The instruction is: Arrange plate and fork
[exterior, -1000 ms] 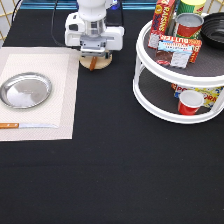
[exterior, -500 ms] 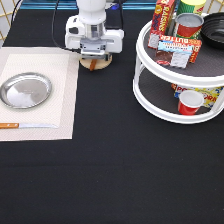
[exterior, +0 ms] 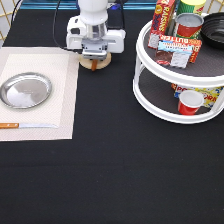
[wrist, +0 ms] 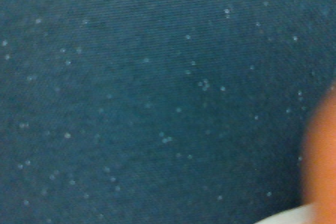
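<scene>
The shiny silver plate [exterior: 25, 90] lies on a beige placemat [exterior: 52, 62] at the exterior view's left. My gripper [exterior: 95, 54] hangs low at the top middle, right over a round tan wooden disc [exterior: 95, 64] just off the mat's top right corner. What looks like the fork's handle shows in the exterior view; the rest may be hidden under the hand. The wrist view shows dark table cloth [wrist: 150, 100] and a blurred orange-brown shape [wrist: 324, 150] at its edge, which I cannot identify.
A knife with an orange handle [exterior: 27, 125] lies along the mat's bottom edge. A white two-tier turntable [exterior: 150, 95] at the right holds boxes, a can [exterior: 189, 24], a black bowl [exterior: 216, 27] and a red cup [exterior: 189, 101].
</scene>
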